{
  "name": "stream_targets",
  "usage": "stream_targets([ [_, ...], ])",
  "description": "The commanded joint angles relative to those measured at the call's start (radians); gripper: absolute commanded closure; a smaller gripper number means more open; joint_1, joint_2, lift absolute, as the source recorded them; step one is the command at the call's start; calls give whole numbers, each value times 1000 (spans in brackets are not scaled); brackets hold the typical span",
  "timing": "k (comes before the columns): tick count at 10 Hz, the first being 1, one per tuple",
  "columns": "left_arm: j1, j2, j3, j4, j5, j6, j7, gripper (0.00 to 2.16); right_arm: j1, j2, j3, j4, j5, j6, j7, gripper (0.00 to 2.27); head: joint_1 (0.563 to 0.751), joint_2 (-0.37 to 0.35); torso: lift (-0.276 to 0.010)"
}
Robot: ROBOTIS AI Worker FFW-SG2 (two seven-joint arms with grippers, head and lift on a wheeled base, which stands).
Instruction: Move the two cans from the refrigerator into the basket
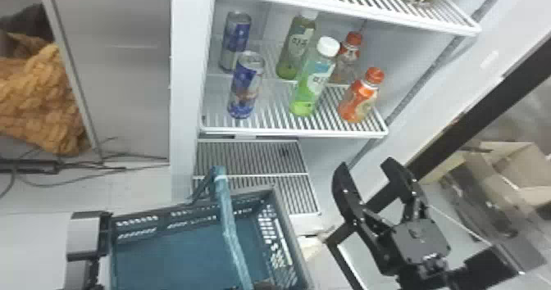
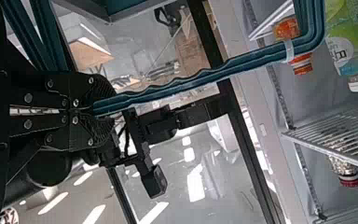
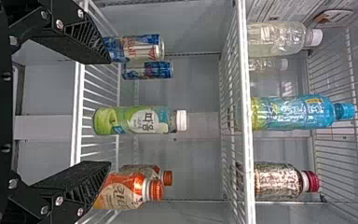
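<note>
Two blue-and-silver cans, a front can point(image 1: 246, 86) and a rear can point(image 1: 235, 41), stand upright on the refrigerator's middle shelf at its left side. The blue-green basket point(image 1: 287, 223) is below, in front of the refrigerator. My left gripper point(image 1: 262, 285) is at the lower end of its raised handle point(image 1: 229, 227); the left wrist view has the left gripper point(image 2: 95, 111) shut on that handle point(image 2: 191, 83). Right of the basket and lower than the cans, my right gripper point(image 1: 366, 164) stands open, holding nothing. In the right wrist view the right gripper point(image 3: 108, 112) faces the shelf, one finger overlapping the front can point(image 3: 142, 48).
Green-labelled bottles point(image 1: 313, 80) and orange-capped bottles point(image 1: 360, 98) share the cans' shelf point(image 1: 287, 132), right of them. An upper shelf point(image 1: 369, 16) hangs above. The refrigerator's side wall point(image 1: 186, 84) borders the left. A dark frame post point(image 1: 488, 94) stands at the right.
</note>
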Motion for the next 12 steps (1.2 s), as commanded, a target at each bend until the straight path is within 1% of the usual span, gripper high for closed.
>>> stream_targets([
  [1, 0, -1, 0, 0, 4, 0, 1, 1219, -17, -17, 31, 11, -6, 0, -4, 248, 695, -350, -276],
  [2, 0, 0, 0, 0, 8, 0, 1, 1219, -51, -33, 51, 31, -6, 2, -4, 248, 695, -350, -276],
  [4, -3, -1, 0, 0, 14, -5, 3, 1219, -120, -39, 55, 70, -6, 25, -2, 248, 695, -350, -276],
  [6, 0, -1, 0, 0, 24, -5, 4, 1219, -169, -49, 69, 90, -4, 37, -2, 248, 695, -350, -276],
  [8, 0, -1, -2, 0, 24, -7, 4, 1219, -240, -65, 97, 146, -20, 47, 29, 248, 695, -350, -276],
  [10, 0, -1, -2, 0, 24, -10, 4, 1219, -309, -79, 115, 200, -30, 61, 38, 248, 695, -350, -276],
  [12, -3, -1, -6, 0, 24, -10, 4, 1219, -377, -82, 125, 257, -28, 69, 52, 248, 695, -350, -276],
])
